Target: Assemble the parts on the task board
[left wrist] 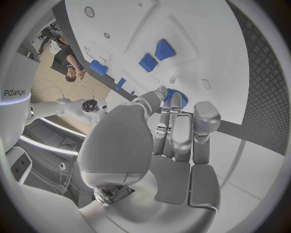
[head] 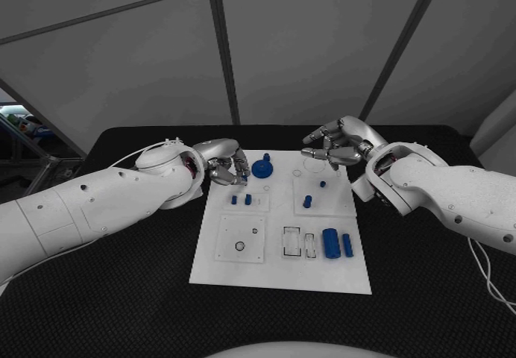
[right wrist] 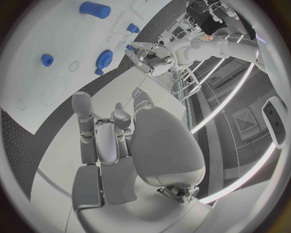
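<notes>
The white task board (head: 242,262) lies mid-table. A blue gear with a knob (head: 263,165) stands at its far left corner. My left hand (head: 227,167) hovers just beside that gear, fingers loosely bent and holding a small blue peg. In the left wrist view the fingertips (left wrist: 176,103) reach the gear's rim (left wrist: 179,94); contact is unclear. My right hand (head: 335,145) hangs over the board's far right corner, fingers apart and empty (right wrist: 108,137). Small blue pegs (head: 242,199) and another peg (head: 308,201) stand mid-board. Two blue cylinders (head: 338,244) lie near the right edge.
Outlined recesses (head: 241,240) and slots (head: 292,242) mark the board's near half. Black table (head: 118,298) surrounds the board. In the right wrist view the gear (right wrist: 104,58), a peg (right wrist: 47,59) and a cylinder (right wrist: 95,8) lie beyond my fingers.
</notes>
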Available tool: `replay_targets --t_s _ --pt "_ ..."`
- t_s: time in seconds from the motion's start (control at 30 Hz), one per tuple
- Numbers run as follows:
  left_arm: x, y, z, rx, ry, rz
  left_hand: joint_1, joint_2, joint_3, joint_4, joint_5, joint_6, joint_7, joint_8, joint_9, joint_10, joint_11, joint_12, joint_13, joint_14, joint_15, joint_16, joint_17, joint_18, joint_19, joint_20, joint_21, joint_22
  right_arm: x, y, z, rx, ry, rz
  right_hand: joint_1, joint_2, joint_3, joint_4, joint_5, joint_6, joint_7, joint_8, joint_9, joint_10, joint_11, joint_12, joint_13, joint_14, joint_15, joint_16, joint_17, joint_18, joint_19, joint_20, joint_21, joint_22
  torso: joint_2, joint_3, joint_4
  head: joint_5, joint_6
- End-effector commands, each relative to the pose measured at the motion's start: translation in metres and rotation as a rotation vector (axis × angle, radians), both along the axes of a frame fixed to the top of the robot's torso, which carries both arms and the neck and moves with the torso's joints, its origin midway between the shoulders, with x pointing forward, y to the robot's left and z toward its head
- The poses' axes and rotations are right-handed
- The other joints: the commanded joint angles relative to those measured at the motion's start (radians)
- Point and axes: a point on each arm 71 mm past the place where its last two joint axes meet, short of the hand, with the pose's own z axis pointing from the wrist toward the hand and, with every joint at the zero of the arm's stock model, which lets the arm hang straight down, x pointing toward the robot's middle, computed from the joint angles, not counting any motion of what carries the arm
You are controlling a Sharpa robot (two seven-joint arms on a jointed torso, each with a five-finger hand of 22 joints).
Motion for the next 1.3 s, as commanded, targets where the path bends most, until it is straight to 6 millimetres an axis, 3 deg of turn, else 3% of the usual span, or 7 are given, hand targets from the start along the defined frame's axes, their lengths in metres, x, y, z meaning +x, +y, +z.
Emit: replay_targets --t_s 0.03,1.3 --pt "0.0 -0.001 -0.001 -0.002 0.011 -0.008 -0.008 0.0 0.0 0.002 -0.004 0.004 0.0 -0.004 0.001 0.008 -0.002 -0.005 0.0 0.006 0.001 0.004 -0.001 -0.079 0.003 0.001 0.002 0.001 0.0 0.0 0.002 0.006 -0.01 0.003 0.003 0.011 0.005 0.003 0.007 -0.001 -0.005 0.002 -0.001 -0.006 0.0 -0.002 0.0 0.03 -0.009 -0.003 -0.001 0.014 -0.005 0.002 -0.004 -0.001 0.0 0.0003 -0.0001 0.0 0.0" --pt "0.004 -0.004 -0.014 0.034 0.069 -0.003 -0.01 0.0 0.0 0.001 -0.004 0.006 -0.002 -0.008 0.001 0.011 -0.003 -0.011 0.001 0.001 0.0 -0.003 -0.016 -0.076 -0.004 0.001 -0.008 -0.006 -0.001 -0.001 0.002 0.006 -0.009 0.001 0.004 0.012 0.006 0.003 0.007 -0.001 -0.005 0.002 -0.001 -0.007 0.0 -0.002 -0.001 0.03 -0.009 -0.003 -0.001 0.014 -0.005 0.002 -0.005 -0.001 0.0 -0.0001 0.0006 0.002 -0.006"
